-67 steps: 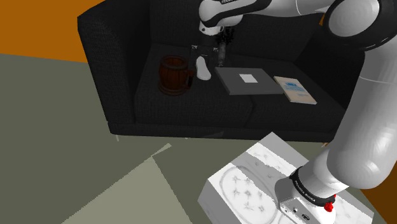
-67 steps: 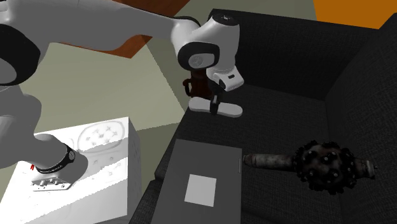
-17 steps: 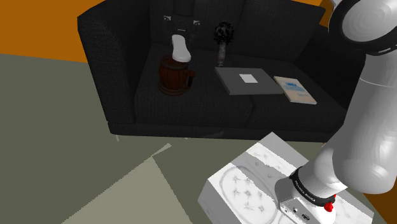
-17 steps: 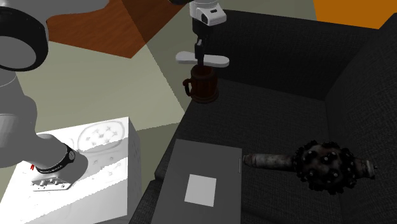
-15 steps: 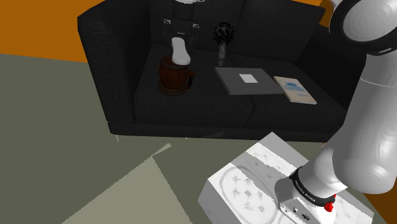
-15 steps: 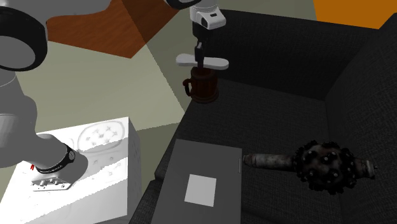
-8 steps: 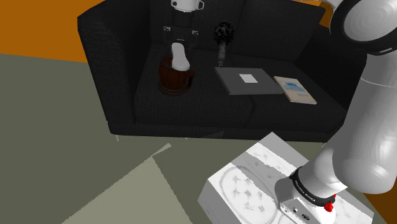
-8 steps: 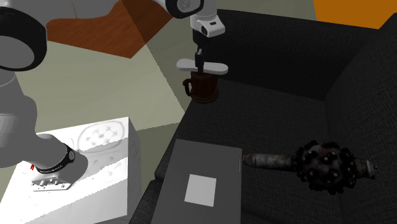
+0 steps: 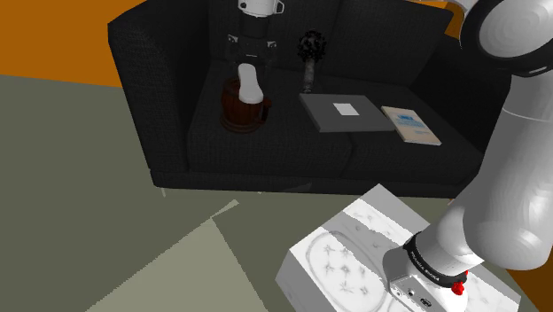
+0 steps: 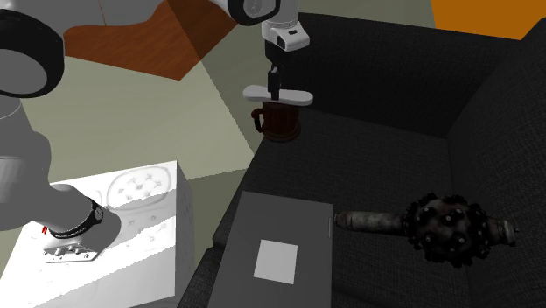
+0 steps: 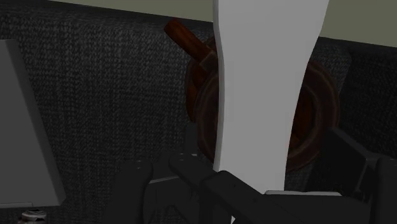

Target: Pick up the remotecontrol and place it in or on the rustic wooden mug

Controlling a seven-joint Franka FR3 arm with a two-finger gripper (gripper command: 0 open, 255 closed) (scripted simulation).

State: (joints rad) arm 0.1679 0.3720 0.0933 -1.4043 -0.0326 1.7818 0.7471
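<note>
In the shoulder view the black two-finger pincer [image 9: 251, 62] is closed on the plain white, slab-shaped remote control [image 9: 251, 86]. The remote control hangs at the pincer's 6 o'clock, over the dark brown wooden mug [image 9: 239, 108] on the black sofa [image 9: 292, 146]. In the second exterior view the remote control's long axis runs 9 to 3 across the mug's mouth, at or just above the rim. In the wrist view it stands between the fingers [image 11: 197, 184], with the mug's round opening directly beyond.
</note>
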